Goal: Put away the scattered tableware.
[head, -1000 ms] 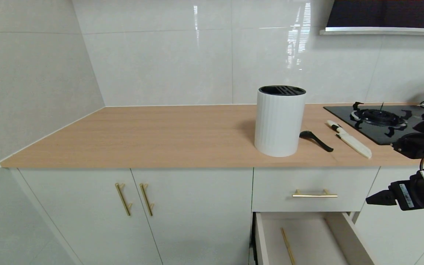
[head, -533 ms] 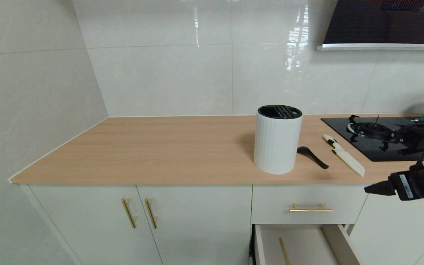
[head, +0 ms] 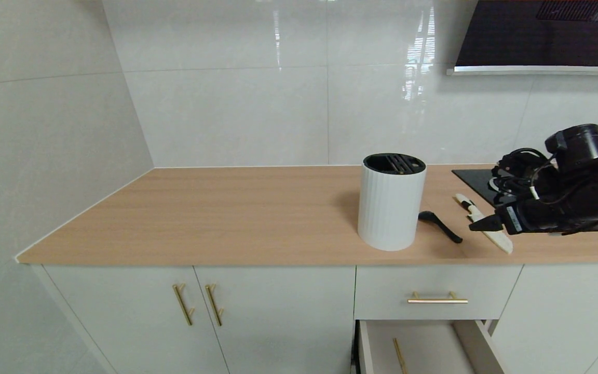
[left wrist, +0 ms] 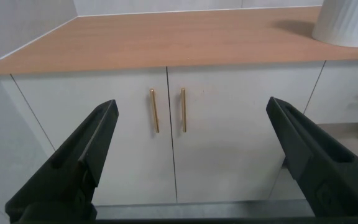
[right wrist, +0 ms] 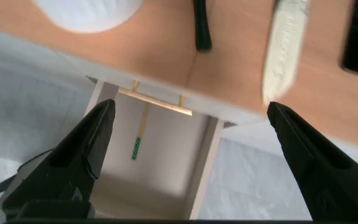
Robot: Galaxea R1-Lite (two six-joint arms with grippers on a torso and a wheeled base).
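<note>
In the head view my right gripper hangs at the countertop edge, across the white knife. A black spoon lies between that knife and the white knife holder. In the left wrist view my left gripper gapes wide and empty, facing the cabinet doors. In the right wrist view my right fingers are spread wide, holding nothing, with the open drawer framed between them.

We've room to pass over the countertop at the frame's left and middle. Centre right, the tall white holder stands in the way, black spoon just beside it, then the knife, right gripper over the knife.
</note>
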